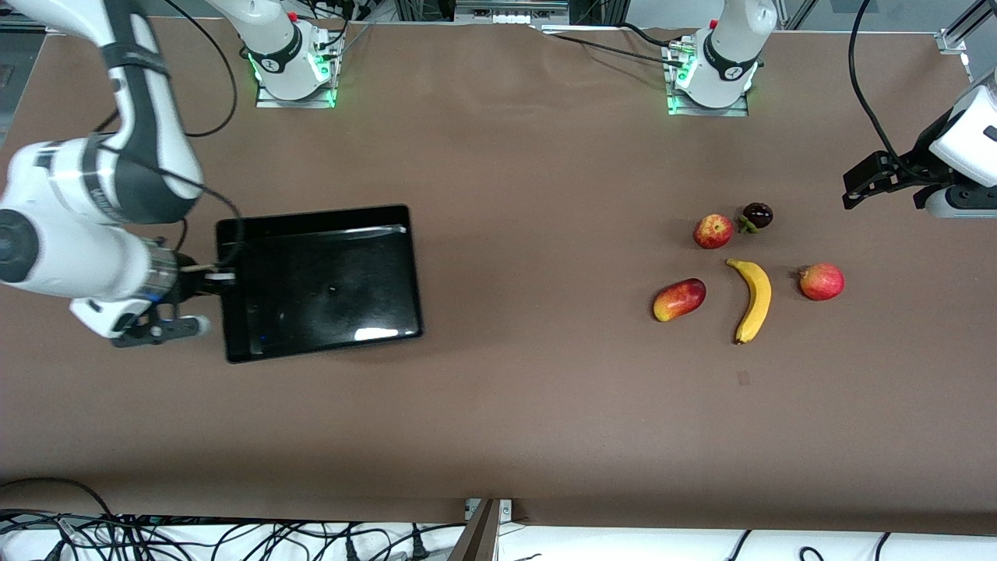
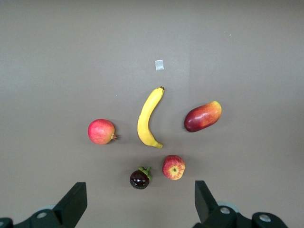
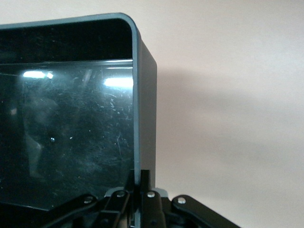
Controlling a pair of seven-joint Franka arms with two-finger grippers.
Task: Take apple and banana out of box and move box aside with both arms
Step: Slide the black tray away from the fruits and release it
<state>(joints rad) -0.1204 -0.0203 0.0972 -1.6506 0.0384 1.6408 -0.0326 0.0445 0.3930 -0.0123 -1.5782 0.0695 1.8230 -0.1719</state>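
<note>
The black glossy box [image 1: 327, 265] is held up in the air over the table toward the right arm's end. My right gripper [image 1: 226, 274] is shut on the box's end wall [image 3: 145, 95], one finger [image 3: 147, 178] on each face of it. The yellow banana [image 1: 752, 298] and the red apple with yellow patches [image 1: 713, 231] lie among the fruits toward the left arm's end. My left gripper [image 1: 864, 183] is open and empty, up in the air over the table's end beside the fruits. In the left wrist view the banana [image 2: 148, 118] and the apple [image 2: 174, 167] show below the gripper [image 2: 140, 197].
A red-yellow mango [image 1: 679, 299], a round red fruit [image 1: 821, 281] and a dark mangosteen [image 1: 756, 215] lie around the banana. Brown table between the box and the fruits. A small pale mark [image 1: 744, 378] sits nearer the front camera than the banana.
</note>
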